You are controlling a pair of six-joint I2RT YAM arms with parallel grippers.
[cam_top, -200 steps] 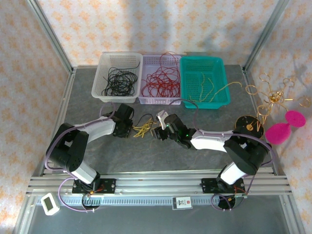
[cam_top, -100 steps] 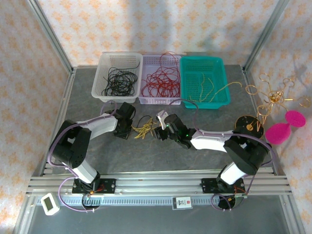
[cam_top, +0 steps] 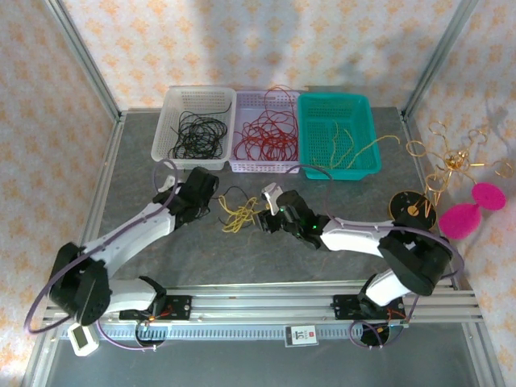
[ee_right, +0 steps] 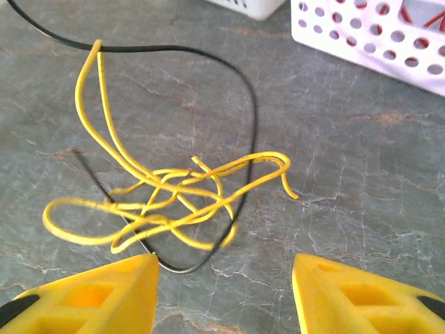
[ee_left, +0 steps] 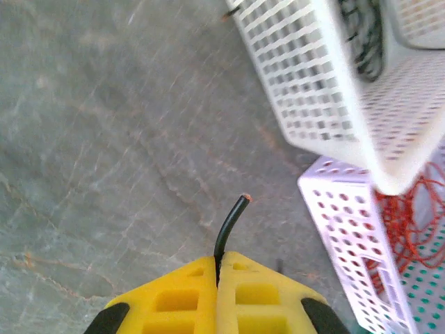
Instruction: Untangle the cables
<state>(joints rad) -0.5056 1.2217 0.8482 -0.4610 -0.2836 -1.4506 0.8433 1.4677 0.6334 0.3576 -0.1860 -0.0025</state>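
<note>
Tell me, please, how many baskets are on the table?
3, in a row along the far edge: a white basket on the left, a pale purple basket in the middle, a teal basket on the right.

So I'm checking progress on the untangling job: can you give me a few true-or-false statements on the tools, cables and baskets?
1. The left tool is shut on a black cable. True.
2. The right tool grips the yellow cable. False: it stands open, holding nothing.
3. The white basket holds red cables. False: it holds black cables; the red cables lie in the lilac basket.
4. The yellow cable is tangled with a black one on the table. True.
</note>
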